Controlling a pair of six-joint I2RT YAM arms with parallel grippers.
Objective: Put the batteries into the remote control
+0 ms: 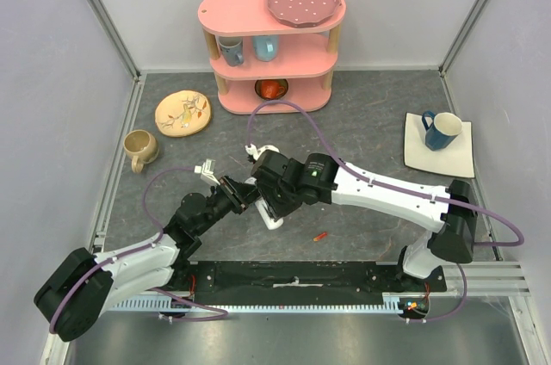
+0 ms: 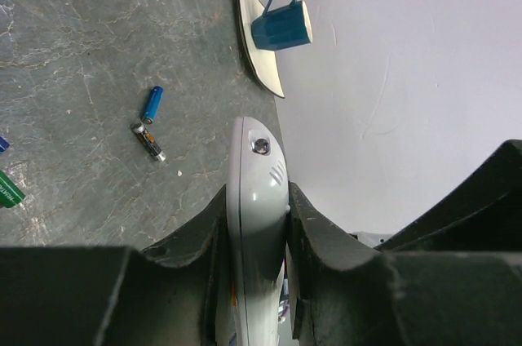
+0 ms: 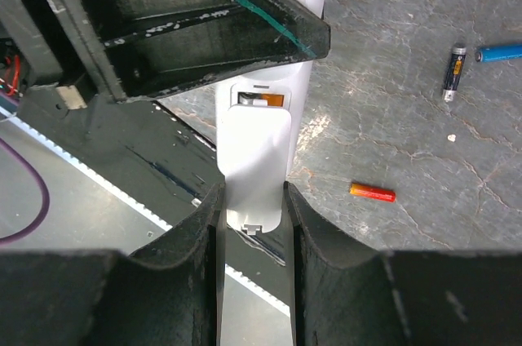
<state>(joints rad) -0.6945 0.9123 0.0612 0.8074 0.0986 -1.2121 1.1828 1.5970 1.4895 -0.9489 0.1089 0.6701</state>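
The left gripper point(image 2: 257, 199) and right gripper point(image 3: 253, 199) each clamp the white remote control point(image 3: 253, 138), held between them. Among the wrist views, we find the orange-red battery point(image 3: 373, 192) only from the right, the green battery point(image 2: 8, 189) only from the left, both lying on the table point(image 2: 73, 52)

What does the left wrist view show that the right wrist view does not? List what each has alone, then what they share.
Left wrist only: a blue mug on a white plate, a green battery at the frame edge, and the rounded tip of the remote control. Right wrist only: an orange-red battery and the remote's battery bay, partly uncovered. Both: the remote, clamped by the left claw in one and the right claw in the other, plus a blue battery and a dark grey battery lying close together.
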